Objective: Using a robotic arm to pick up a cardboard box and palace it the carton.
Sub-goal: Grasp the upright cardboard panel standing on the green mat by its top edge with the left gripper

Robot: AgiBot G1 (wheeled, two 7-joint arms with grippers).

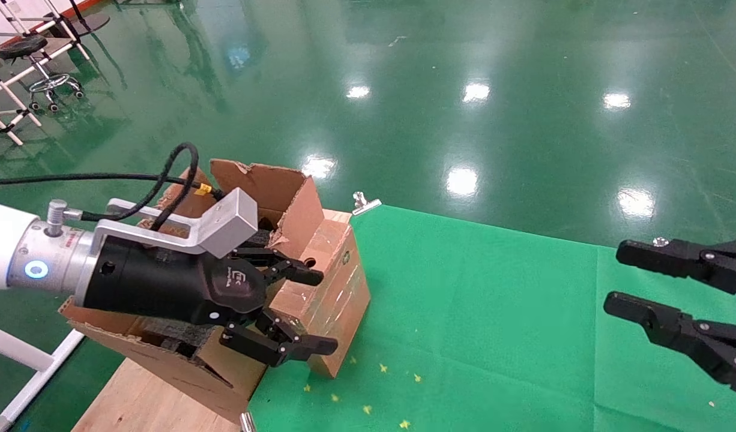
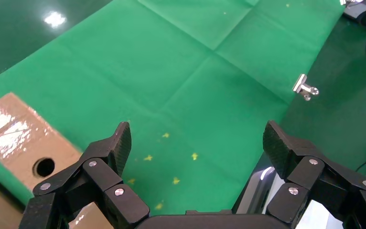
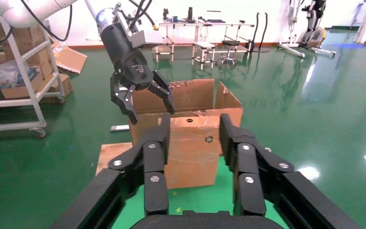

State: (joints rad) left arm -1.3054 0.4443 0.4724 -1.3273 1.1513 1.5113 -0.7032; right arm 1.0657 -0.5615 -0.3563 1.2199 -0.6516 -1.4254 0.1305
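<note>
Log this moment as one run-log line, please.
left gripper: open, above cardboard box, not gripping | cardboard box: on green cloth, against carton | right gripper: partly open, closing

One cardboard box (image 1: 329, 282), one carton (image 1: 182, 354), two end effectors, several metal clips.

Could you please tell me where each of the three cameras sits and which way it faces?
Head: high, facing down; shows small brown cardboard box, flapped carton, left gripper, right gripper.
Left wrist: behind open fingers, facing green cloth.
Right wrist: behind open fingers, facing the box.
Shared: the box, in every view.
</note>
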